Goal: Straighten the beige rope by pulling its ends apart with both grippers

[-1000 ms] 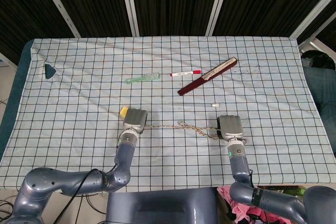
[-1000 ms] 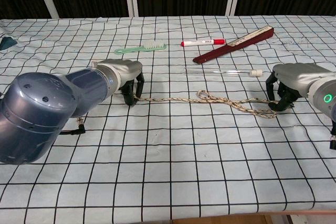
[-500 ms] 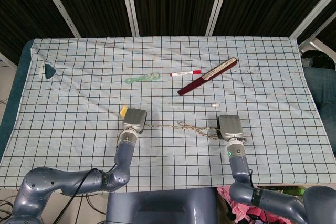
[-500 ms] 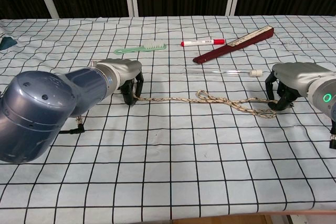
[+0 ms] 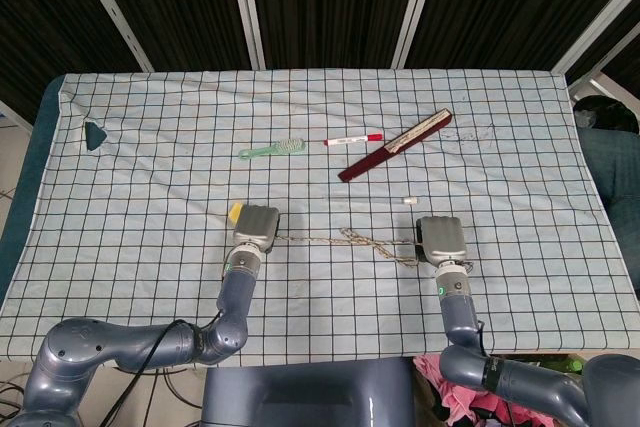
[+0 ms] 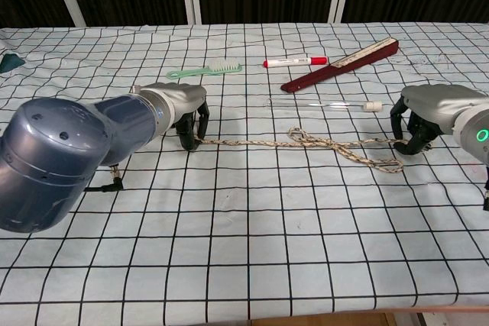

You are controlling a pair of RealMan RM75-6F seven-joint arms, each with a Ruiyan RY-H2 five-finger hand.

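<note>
The beige rope (image 6: 260,143) (image 5: 320,240) lies across the checked cloth, nearly straight on its left half, with a small tangle (image 6: 306,138) near the middle and a loop (image 6: 380,163) toward the right. My left hand (image 6: 183,112) (image 5: 256,226) pinches the rope's left end against the cloth. My right hand (image 6: 428,112) (image 5: 441,240) grips the right end, fingers curled down around it.
Farther back lie a glass tube with a white cap (image 6: 325,104), a dark red folded fan (image 6: 340,64), a red-capped marker (image 6: 294,61) and a green brush (image 6: 205,71). A yellow piece (image 5: 235,212) shows beside my left hand. A teal object (image 5: 95,134) sits far left.
Both hands have drawn slightly apart and a little farther from me. The rope's left half and right end have pulled tauter; the loop near the right hand has flattened.
</note>
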